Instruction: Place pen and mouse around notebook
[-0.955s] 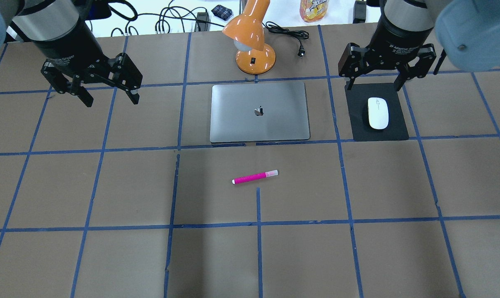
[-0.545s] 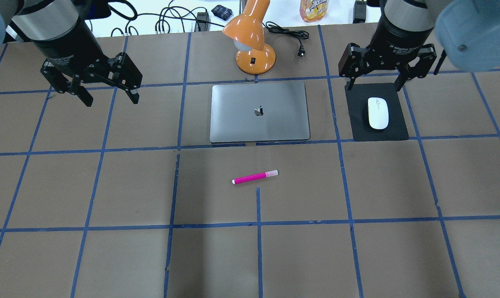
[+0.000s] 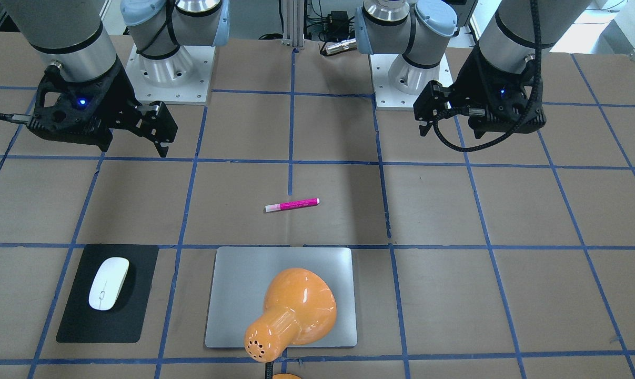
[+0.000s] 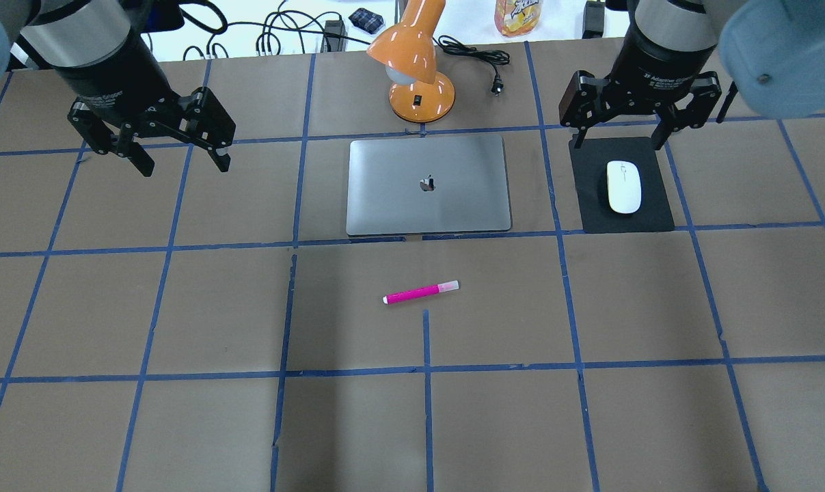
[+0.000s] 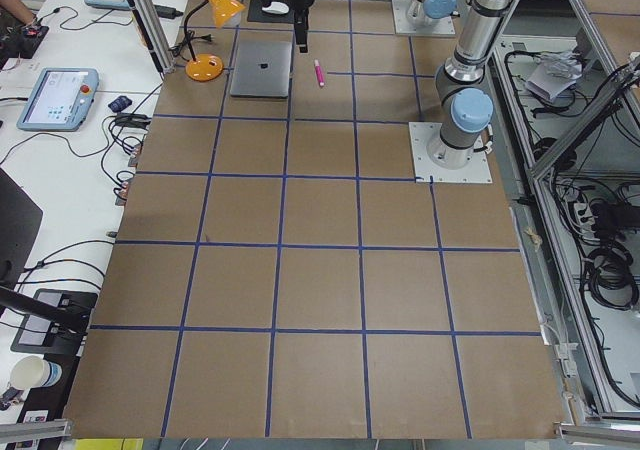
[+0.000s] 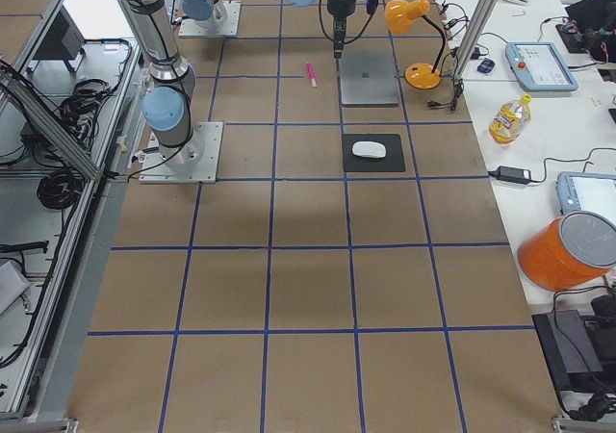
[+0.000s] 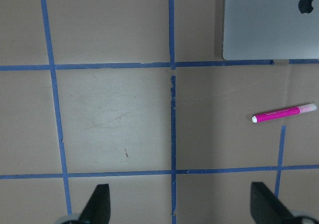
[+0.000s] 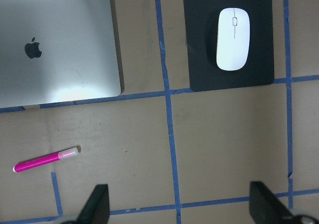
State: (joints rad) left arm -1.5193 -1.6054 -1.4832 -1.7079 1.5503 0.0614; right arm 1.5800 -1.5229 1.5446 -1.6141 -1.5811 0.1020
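Nothing on the brown blue-taped bench (image 4: 180, 307) has shifted over the last second; the right tool (image 4: 617, 142) has stayed where it was, and the left tool (image 4: 183, 164) sits just as it did. The short bright pink pen with a white tip (image 4: 421, 292) lies flat on the bench on the near side of the large flat silver-grey notebook (image 4: 428, 184), apart from it and roughly parallel to its near edge, white tip to the left. The small smooth white oval mouse (image 4: 624, 186) rests on a matte black rectangular mat (image 4: 593, 205) just to the right of the notebook, with a strip of bare bench between mat and notebook. An orange desk lamp (image 4: 419, 89) stands just beyond the notebook's far edge. The right tool hangs above the far edge of the black mat, its jaws spread wide and holding nothing. The left tool hovers above bare bench well to the left of the notebook, its jaws likewise wide apart and empty.
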